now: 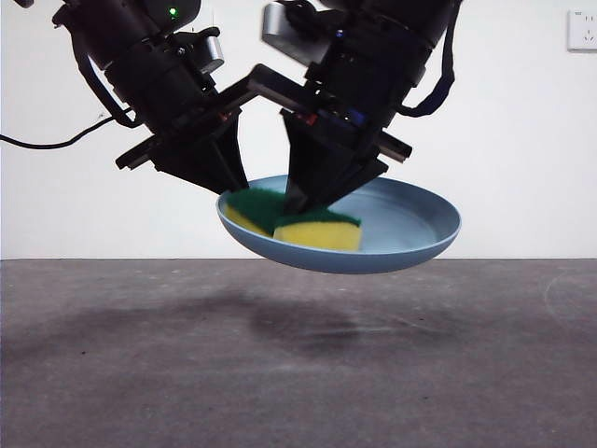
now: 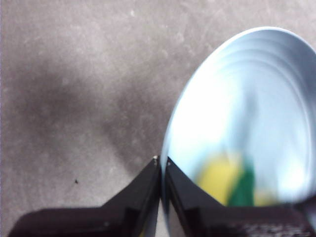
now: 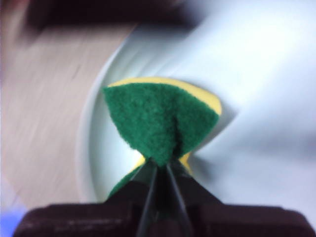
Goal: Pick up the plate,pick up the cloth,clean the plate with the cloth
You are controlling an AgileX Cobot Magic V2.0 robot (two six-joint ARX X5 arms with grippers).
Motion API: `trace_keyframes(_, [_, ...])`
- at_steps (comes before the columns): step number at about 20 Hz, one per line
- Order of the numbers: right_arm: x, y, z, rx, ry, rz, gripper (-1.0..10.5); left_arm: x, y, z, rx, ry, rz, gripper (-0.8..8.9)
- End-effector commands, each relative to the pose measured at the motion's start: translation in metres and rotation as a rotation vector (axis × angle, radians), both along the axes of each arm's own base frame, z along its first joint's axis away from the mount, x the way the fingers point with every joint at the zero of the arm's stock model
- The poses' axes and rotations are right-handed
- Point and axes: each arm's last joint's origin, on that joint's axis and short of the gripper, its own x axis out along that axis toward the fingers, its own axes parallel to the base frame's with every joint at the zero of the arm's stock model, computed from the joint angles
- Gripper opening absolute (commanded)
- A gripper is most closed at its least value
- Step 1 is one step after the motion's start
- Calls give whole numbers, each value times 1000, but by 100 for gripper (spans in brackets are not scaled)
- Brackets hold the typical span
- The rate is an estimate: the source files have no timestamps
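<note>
The light-blue plate (image 1: 410, 229) hangs tilted above the table, held at its left rim by my left gripper (image 1: 229, 187), whose jaws are shut on the rim (image 2: 162, 163). The plate (image 2: 256, 113) fills much of the left wrist view. The cloth (image 1: 303, 224), a yellow sponge with a green scouring layer, lies inside the plate against its surface. My right gripper (image 1: 312, 196) comes down from above and is shut on it, pinching it so that it folds (image 3: 160, 123). The plate (image 3: 256, 89) lies behind the cloth in the right wrist view.
The grey table (image 1: 298, 373) stretches below, with the plate's shadow (image 1: 298, 322) under it. A white wall stands behind, with a socket (image 1: 582, 30) at the top right and a black cable (image 1: 47, 142) at the left.
</note>
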Motion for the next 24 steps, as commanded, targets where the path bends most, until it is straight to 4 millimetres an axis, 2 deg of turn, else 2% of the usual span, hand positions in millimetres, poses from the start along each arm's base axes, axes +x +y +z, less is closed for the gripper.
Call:
trace_keyframes(1, [-5, -9, -14, -184, 47, -25, -17, 1, 2, 0, -24, 16, 17, -8])
trace_keyframes(3, [0, -24, -13, -381, -66, -135, -17, -1, 4, -3, -8, 50, 16, -8])
trace_keyframes(5, [12, -35, -7, -477, -211, -265, -16, -4, 4, -5, 7, 84, 4, -8])
trace_keyframes(7, [28, -39, -2, -375, -271, -323, -17, -8, -1, -5, -16, 108, -38, -8])
trace_keyframes(9, [38, -39, 2, -215, -257, -298, -17, -10, -5, -4, -36, 106, -65, -8])
trace_keyframes(13, [42, -31, 8, 87, -142, -199, -17, -10, -13, -1, -59, 68, -79, -8])
trace_keyframes(15, [40, -29, 8, 171, -71, -163, -17, -8, -14, 1, -85, 47, -69, -8])
trace_keyframes(16, [39, -29, 7, 165, -43, -182, -17, -7, -14, 2, -86, 33, -69, -8])
trace_keyframes(21, [21, -33, -4, 77, 127, -54, -17, 3, -7, 7, -131, -11, 12, -8])
trace_keyframes(22, [17, -37, -7, 24, 160, -53, -17, 5, -6, 7, -136, -16, 19, -8])
trace_keyframes(24, [14, -47, -11, -196, 121, -147, -17, 6, -2, 7, -134, -9, 30, -8])
